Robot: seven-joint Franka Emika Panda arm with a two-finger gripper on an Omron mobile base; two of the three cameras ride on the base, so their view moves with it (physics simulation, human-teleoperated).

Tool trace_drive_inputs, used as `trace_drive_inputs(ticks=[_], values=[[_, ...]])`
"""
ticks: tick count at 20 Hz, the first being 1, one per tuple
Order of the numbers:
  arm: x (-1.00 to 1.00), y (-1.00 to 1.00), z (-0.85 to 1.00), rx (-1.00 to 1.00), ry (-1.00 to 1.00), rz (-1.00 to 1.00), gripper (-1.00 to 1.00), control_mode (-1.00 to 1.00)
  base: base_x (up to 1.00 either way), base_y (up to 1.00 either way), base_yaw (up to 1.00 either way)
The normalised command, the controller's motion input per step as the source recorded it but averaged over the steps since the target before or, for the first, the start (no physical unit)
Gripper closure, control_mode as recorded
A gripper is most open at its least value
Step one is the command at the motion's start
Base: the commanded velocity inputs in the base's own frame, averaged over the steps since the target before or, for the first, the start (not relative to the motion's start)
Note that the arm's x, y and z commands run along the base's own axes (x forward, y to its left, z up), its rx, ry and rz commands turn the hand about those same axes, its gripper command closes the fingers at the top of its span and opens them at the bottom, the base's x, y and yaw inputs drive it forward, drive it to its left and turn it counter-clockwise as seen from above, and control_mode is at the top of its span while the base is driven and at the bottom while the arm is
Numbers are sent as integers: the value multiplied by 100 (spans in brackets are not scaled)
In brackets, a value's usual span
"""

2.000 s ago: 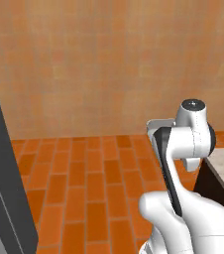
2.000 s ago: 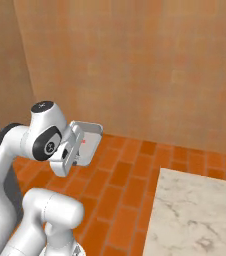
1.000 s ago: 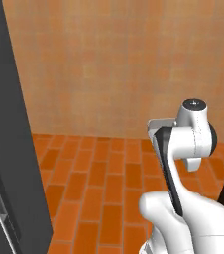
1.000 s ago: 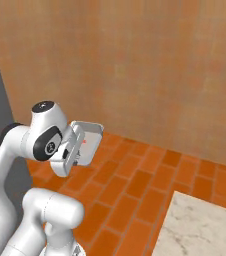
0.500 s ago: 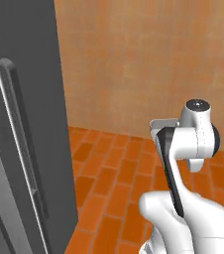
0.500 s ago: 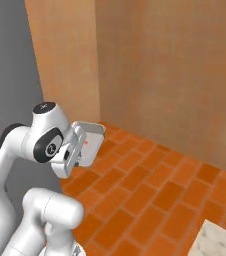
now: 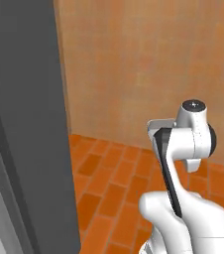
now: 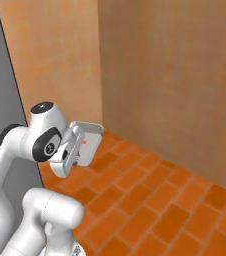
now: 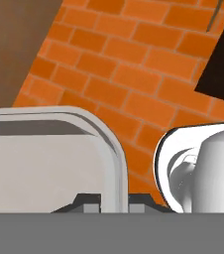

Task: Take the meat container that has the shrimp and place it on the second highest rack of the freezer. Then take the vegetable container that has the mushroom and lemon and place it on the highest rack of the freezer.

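Tray (image 8: 89,142): pale grey, rounded corners, held up in front of the arm's wrist, well above the floor; it is held roughly level, its open face up and in view in the right base view.
Tray, hand view (image 9: 49,158): its raised rim curves across the lower left; the flat inside is plain grey where it shows, and the rest runs off the left and bottom edges.
Shrimp (image 8: 84,142): a tiny orange-red fleck on the tray's inner face — too small to make out any shape.
Gripper (image 9: 115,202): two dark finger tips rise at the bottom of the hand view, one on each side of the tray's rim; jaws nearly together, clamped on that rim.
Gripper, base views: hidden behind the wrist and the tray; in the left base view only a pale edge of the tray (image 7: 159,124) peeks out past the wrist.
Freezer (image 7: 20,124): a tall dark-grey slab fills the left of the left base view, cut off at top, bottom and left; a lighter grey strip runs along its lower left edge — what part that is, cannot tell. In the right base view a grey side (image 8: 0,100) stands at the left edge behind the arm.
Racks: the freezer's inside is hidden from every view.
Floor (image 8: 155,200): orange brick, beneath the arm and the tray.
Walls (image 8: 170,75): tan, meeting in a corner beyond the tray.
Dark patch (image 9: 223,59): upper right of the hand view, cut off by the edge; cannot tell what it is.
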Motion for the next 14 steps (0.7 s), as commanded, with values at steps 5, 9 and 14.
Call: trace_drive_inputs(ticks=[5,9,14], values=[[0,0,0,0,0,0,100,100,27,-22,81],[0,0,0,0,0,0,100,100,11,-16,92],[0,0,0,0,0,0,100,100,20,-20,89]])
